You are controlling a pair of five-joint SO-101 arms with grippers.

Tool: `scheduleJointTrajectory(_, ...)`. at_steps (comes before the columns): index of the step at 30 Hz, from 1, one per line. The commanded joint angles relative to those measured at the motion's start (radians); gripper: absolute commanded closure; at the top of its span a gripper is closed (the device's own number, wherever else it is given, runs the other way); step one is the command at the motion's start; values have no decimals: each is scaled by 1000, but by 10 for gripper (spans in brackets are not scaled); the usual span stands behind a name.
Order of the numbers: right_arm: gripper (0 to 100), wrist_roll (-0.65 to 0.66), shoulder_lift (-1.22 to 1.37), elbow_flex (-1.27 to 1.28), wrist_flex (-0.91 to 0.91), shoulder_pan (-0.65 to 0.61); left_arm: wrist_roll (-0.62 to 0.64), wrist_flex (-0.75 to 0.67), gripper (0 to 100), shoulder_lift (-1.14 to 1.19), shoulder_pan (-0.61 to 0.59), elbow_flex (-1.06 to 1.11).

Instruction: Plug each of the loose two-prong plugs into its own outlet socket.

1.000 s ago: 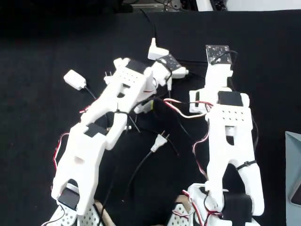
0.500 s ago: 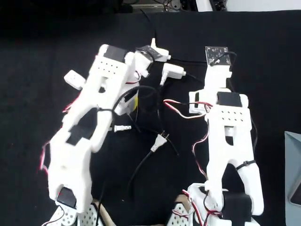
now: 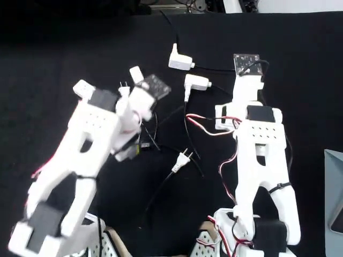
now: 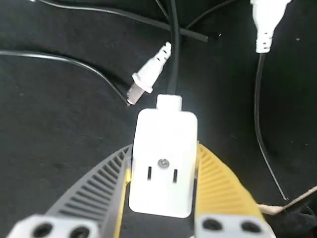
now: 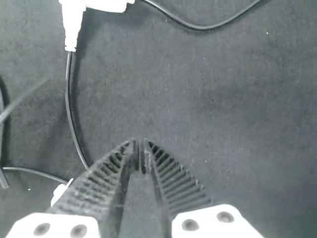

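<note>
On the black cloth [image 3: 300, 80] the left arm [image 3: 91, 134] leans in from one side and the right arm [image 3: 262, 155] stands at the other, with a loose plug [image 3: 181, 160] on the cloth between them. The left gripper [image 4: 163, 153] clamps a white socket [image 4: 162, 168] by its two long sides, slot face up toward the wrist camera. The plug [image 4: 151, 74] lies just past the socket's cord end, its long axis slanting across the socket's. The right gripper [image 5: 138, 148] is clenched on nothing above bare cloth. With the left one occupied, the plug looks like the right arm's job: it would have to open and cross toward the left arm. The left wrist view gives the grip and the slots; the high view gives the plug's prongs, which point up and away from the left arm
</note>
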Motion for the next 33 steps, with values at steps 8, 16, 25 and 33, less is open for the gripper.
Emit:
scheduleJointTrajectory(8,984,0,-19,8,-40,17,9,-284,827,-385,-50,452)
scheduleJointTrajectory(16,984,0,-19,8,-40,17,-41,-232,691,-511,-186,453)
scheduleJointTrajectory(25,984,0,-19,8,-40,17,-75,-199,692,-566,-124,564)
scheduleJointTrajectory(33,984,0,-19,18,-41,15,-49,-474,761,-565,41,817)
